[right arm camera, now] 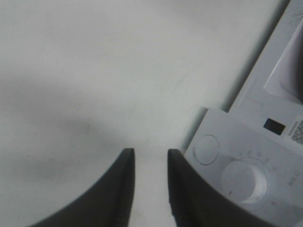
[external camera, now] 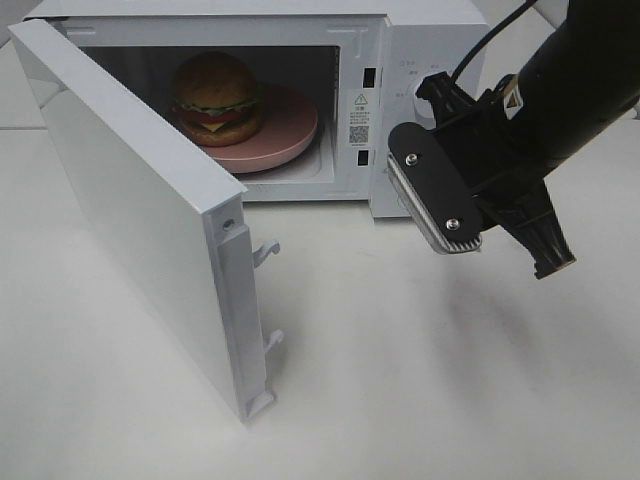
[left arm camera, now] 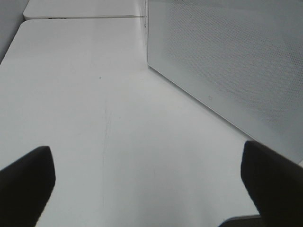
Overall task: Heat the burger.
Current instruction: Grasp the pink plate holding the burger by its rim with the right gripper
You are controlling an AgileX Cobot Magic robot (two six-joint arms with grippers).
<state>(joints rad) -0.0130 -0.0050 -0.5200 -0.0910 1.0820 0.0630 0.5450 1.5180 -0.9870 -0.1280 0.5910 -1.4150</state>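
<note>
The left gripper (left arm camera: 146,149) hangs wide apart and empty near the microwave door (external camera: 130,200). The burger (external camera: 215,95) sits on a pink plate (external camera: 295,135) inside the open microwave (external camera: 425,25). The right gripper (right arm camera: 150,156) is narrowly parted and holds nothing. The burger is probably light, glossy and squashable, so it is best lifted by the plate's rim. There is one burger, one plate and one microwave.

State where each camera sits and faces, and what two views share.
Exterior high: above, looking down into the microwave at the burger; right gripper shows.
Left wrist: low, facing the door's outer face; left gripper shows.
Right wrist: looks past the right gripper at the dial.
Shared: first and third show the QR sticker.
</note>
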